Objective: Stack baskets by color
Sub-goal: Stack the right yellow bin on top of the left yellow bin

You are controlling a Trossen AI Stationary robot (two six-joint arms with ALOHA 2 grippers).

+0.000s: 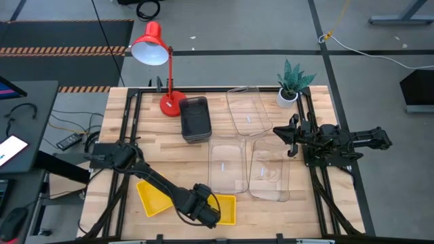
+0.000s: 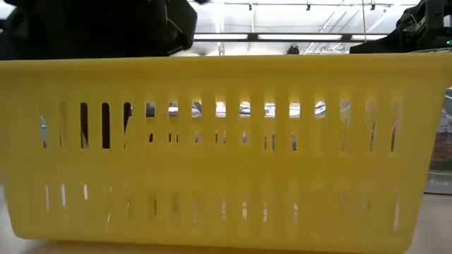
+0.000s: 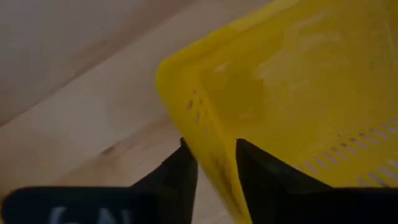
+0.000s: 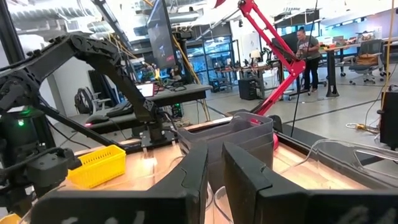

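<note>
Yellow sorting is the step in hand. The left hand (image 1: 207,207) sits low at the near edge of the counter (image 1: 122,135), its two fingers (image 3: 180,174) astride the rim of a yellow basket (image 1: 227,210), one outside the wall and one inside; the fingers stand close on either side of that wall, though whether they press it I cannot tell. A second yellow basket (image 1: 150,196) lies tilted just beside it, under the arm, and a third is not clearly visible.

The dark grey baskets (image 1: 194,118) already look nested at the far side near the red lamp (image 1: 150,46). Three clear baskets (image 1: 247,112) lie apart from one another in the middle and right of the counter, so that colour remains undone.

The right hand (image 1: 291,139) hangs over the right side with its fingers a narrow gap apart and nothing between them, waiting.

Next, I judge, the left hand must firm its pinch on the rim, lift the basket level and set it squarely into its yellow neighbour. Room is tight: the basket is at the counter's front edge, so a pull toward that edge could tip it off. Hardly any open wood lies between the yellow pair and the clear baskets.
</note>
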